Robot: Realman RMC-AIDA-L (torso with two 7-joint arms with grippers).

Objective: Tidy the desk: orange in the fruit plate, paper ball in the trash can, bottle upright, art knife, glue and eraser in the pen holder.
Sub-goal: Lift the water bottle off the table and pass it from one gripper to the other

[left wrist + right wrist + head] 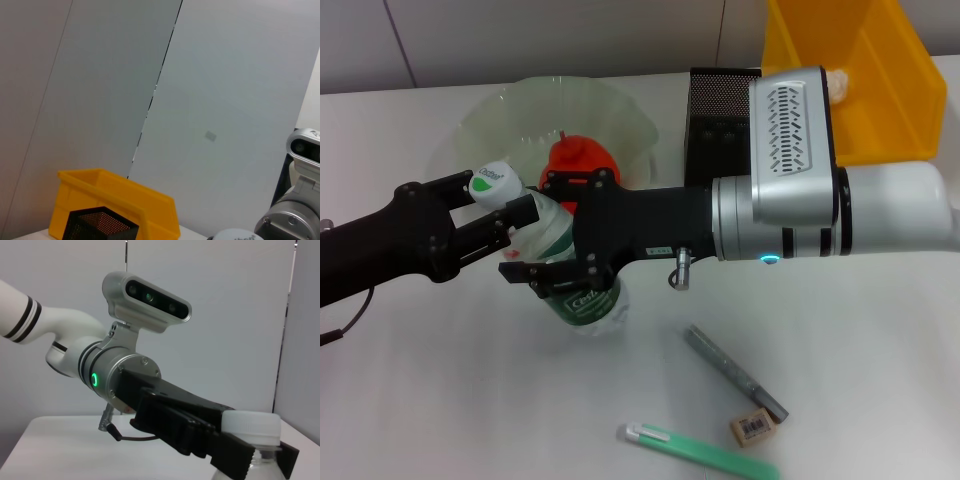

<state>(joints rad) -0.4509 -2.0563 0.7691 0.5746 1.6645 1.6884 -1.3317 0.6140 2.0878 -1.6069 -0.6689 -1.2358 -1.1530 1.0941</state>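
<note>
At frame centre-left, the left gripper point(498, 215) clamps the bottle point(565, 265) at its neck while the right gripper point(565, 275) is open around its body; the bottle leans, cap toward upper left.

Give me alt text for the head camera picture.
The left hand holds a plastic bottle on a white table by its cap, the right hand open around its body. Behind sits a glass plate; nearer lie a green knife, grey stick and eraser.
</note>
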